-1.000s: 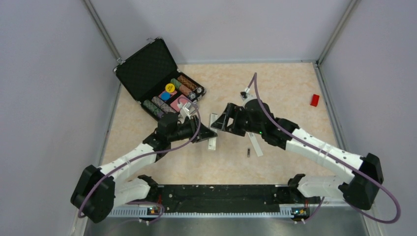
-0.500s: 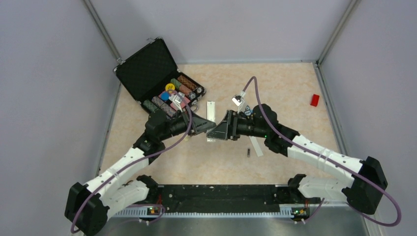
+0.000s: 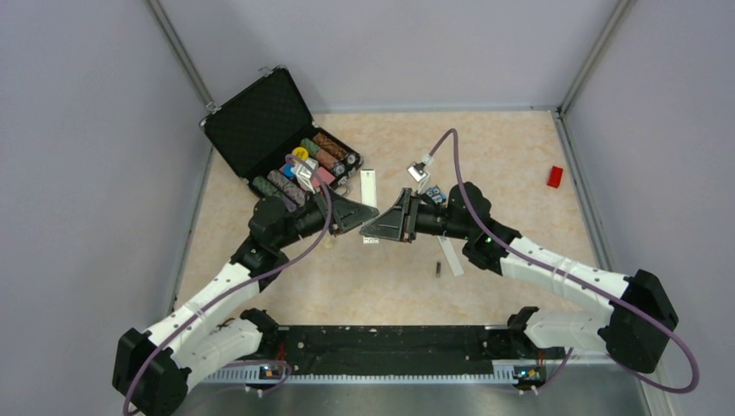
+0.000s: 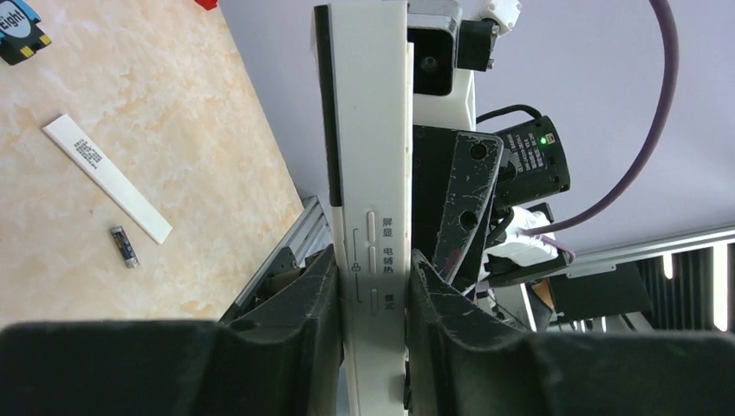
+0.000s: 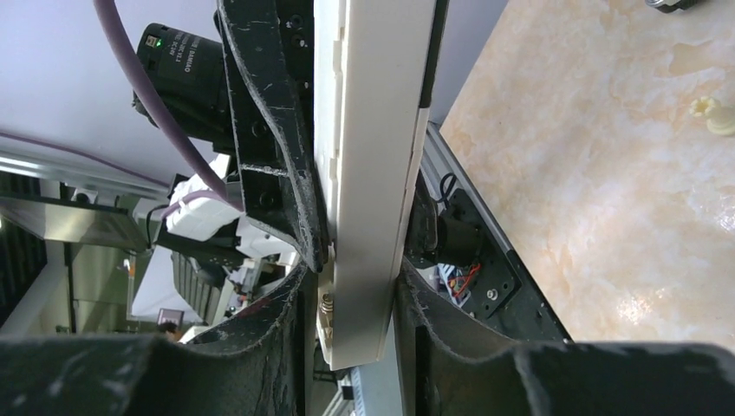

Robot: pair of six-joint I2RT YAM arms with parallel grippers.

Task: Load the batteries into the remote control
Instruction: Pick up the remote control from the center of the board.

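The white remote control is held off the table between both arms at mid-table. My left gripper is shut on its button end; in the left wrist view the remote control runs up between the fingers of the left gripper. My right gripper comes from the other side, and in its wrist view both jaws of the right gripper press the remote control, whose open compartment shows a spring. One battery lies on the table next to a white cover strip, and the battery also shows in the left wrist view.
An open black case with coloured chips stands at the back left. A red block lies far right. A blue-and-black gadget sits behind the right wrist. A small cream piece lies under the left arm. A black rail spans the near edge.
The right gripper has swung in from the right and closed its jaws on the remote. The left arm has lifted the remote almost straight up, keeping its hold.
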